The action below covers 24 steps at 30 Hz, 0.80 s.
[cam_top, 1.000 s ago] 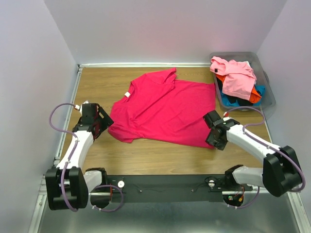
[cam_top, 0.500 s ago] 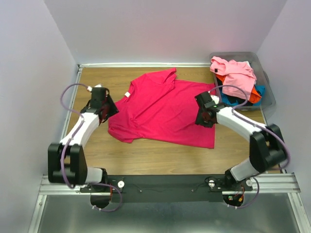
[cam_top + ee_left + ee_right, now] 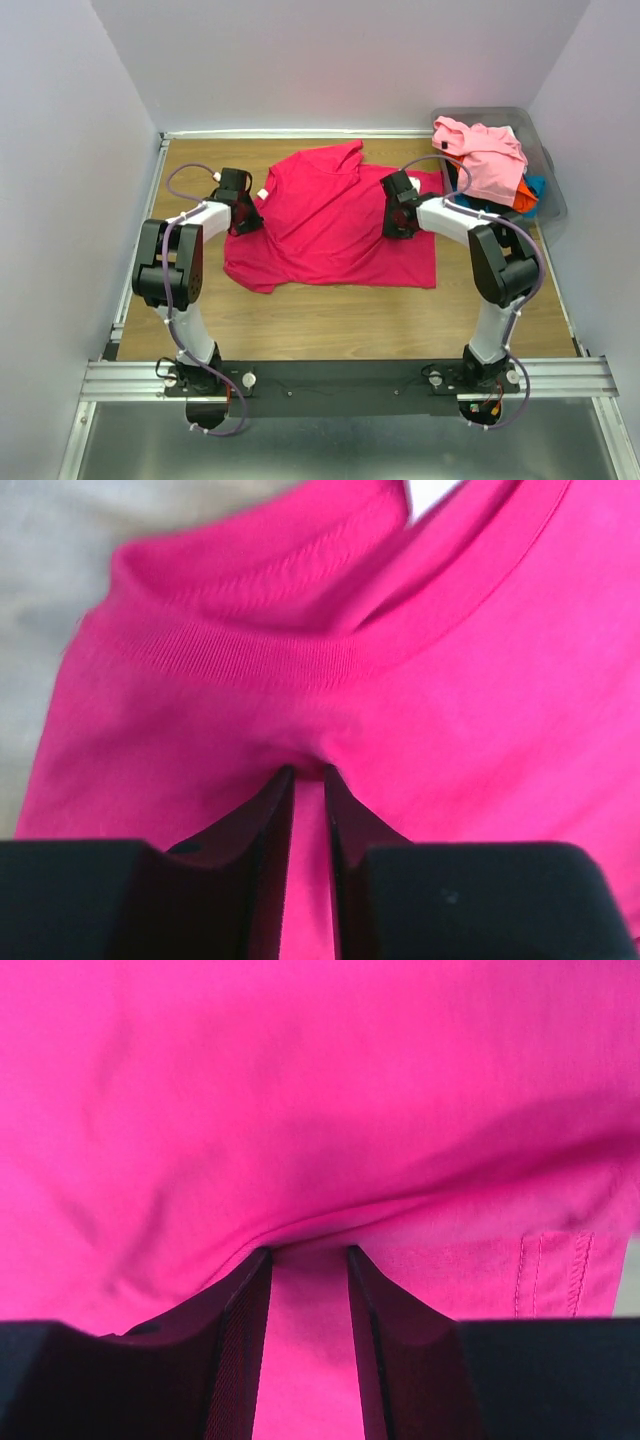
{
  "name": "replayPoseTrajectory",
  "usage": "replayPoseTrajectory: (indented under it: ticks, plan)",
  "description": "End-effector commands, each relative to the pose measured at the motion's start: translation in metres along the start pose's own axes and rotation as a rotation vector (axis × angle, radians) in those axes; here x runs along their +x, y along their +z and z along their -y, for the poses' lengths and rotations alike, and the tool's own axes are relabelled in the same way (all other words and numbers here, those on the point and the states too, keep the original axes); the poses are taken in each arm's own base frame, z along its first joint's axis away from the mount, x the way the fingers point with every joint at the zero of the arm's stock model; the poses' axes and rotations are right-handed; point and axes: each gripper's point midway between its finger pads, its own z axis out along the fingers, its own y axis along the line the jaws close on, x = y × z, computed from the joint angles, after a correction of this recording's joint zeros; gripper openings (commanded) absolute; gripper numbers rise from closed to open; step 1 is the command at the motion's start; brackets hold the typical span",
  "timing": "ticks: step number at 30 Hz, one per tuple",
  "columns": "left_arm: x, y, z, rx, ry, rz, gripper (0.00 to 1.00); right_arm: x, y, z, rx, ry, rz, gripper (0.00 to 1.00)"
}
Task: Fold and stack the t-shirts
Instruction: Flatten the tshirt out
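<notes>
A bright crimson-magenta t-shirt (image 3: 330, 235) lies spread on the wooden table (image 3: 330, 320), with its collar (image 3: 300, 650) toward the left. My left gripper (image 3: 245, 213) sits at the shirt's left edge beside the collar. In the left wrist view its jaws (image 3: 308, 772) stand narrow, with a ridge of the crimson cloth pinched between them. My right gripper (image 3: 398, 213) rests on the shirt's right part. Its jaws (image 3: 308, 1250) stand part open over a bunched fold of the same cloth, near a stitched hem (image 3: 550, 1270). More t-shirts, a light pink one (image 3: 485, 150) on top, lie piled at the back right.
A grey plastic bin (image 3: 552, 200) at the back right corner holds the pile, with orange (image 3: 522, 200) and blue (image 3: 535, 185) cloth under the pink one. Pale walls close the table on three sides. Bare wood shows in front of the shirt.
Both arms swung inward and back over the shirt. Both pairs of jaws narrowed onto the cloth. The shirt's lower right corner has shifted slightly inward.
</notes>
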Motion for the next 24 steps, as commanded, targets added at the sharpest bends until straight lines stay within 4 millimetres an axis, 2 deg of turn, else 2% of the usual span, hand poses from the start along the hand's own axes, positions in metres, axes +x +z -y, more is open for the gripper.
replayPoseTrajectory:
  ticks: [1,2,3,4,5,6,7,9,10,13,15,16,18,19,20,22,23,24]
  plan:
    - [-0.001,0.025,-0.006,-0.019,-0.035,-0.029,0.26,-0.005,0.031,0.000,0.004,-0.030,-0.017,0.43]
    - [-0.010,0.027,-0.002,-0.011,-0.038,-0.018,0.26,-0.001,0.041,0.002,0.012,-0.037,-0.035,0.43]
    - [-0.010,0.034,-0.004,-0.025,-0.044,-0.028,0.26,-0.013,0.045,0.002,0.004,-0.029,-0.021,0.43]
    - [-0.014,0.037,-0.003,-0.028,-0.042,-0.025,0.26,-0.016,0.050,0.005,0.010,-0.026,-0.022,0.43]
    - [-0.029,0.038,0.004,-0.021,-0.045,-0.003,0.26,-0.023,0.061,0.007,0.012,-0.011,-0.026,0.43]
    - [-0.034,0.040,0.006,-0.022,-0.045,-0.001,0.27,-0.023,0.061,0.006,0.006,-0.014,-0.028,0.44]
    - [-0.041,0.042,0.006,-0.014,-0.059,0.000,0.27,-0.031,0.070,0.009,0.009,-0.003,-0.026,0.44]
    - [-0.059,0.049,0.010,-0.002,-0.077,0.011,0.30,-0.044,0.074,0.009,-0.004,-0.004,-0.013,0.45]
    - [-0.067,0.053,0.004,-0.014,-0.102,0.024,0.31,-0.059,0.075,0.010,-0.001,-0.013,0.013,0.47]
    - [-0.096,0.050,0.007,0.006,-0.119,0.079,0.35,-0.082,0.067,0.009,0.004,-0.038,0.065,0.54]
    - [-0.110,0.036,0.012,0.024,-0.104,0.117,0.48,-0.098,0.054,0.004,-0.018,-0.051,0.100,0.58]
    - [-0.121,0.017,0.017,0.033,-0.097,0.161,0.62,-0.099,0.048,0.003,-0.025,-0.053,0.102,0.62]
    - [-0.115,0.001,0.010,0.011,-0.086,0.186,0.78,-0.101,0.029,0.004,-0.041,-0.050,0.117,0.67]
    - [-0.123,-0.024,0.013,0.023,-0.080,0.239,0.90,-0.099,0.023,0.005,-0.048,-0.035,0.117,0.68]
    - [-0.106,-0.026,-0.002,-0.017,-0.083,0.229,0.94,-0.100,0.009,0.005,-0.061,-0.027,0.133,0.68]
    - [-0.093,-0.041,-0.013,-0.046,-0.080,0.242,0.94,-0.077,0.003,0.015,-0.052,-0.017,0.098,0.69]
    - [-0.093,-0.059,-0.016,-0.052,-0.080,0.282,0.94,-0.071,0.000,0.020,-0.043,-0.002,0.094,0.69]
    - [-0.069,-0.056,-0.032,-0.089,-0.072,0.246,0.93,-0.059,-0.009,0.027,-0.037,0.004,0.088,0.69]
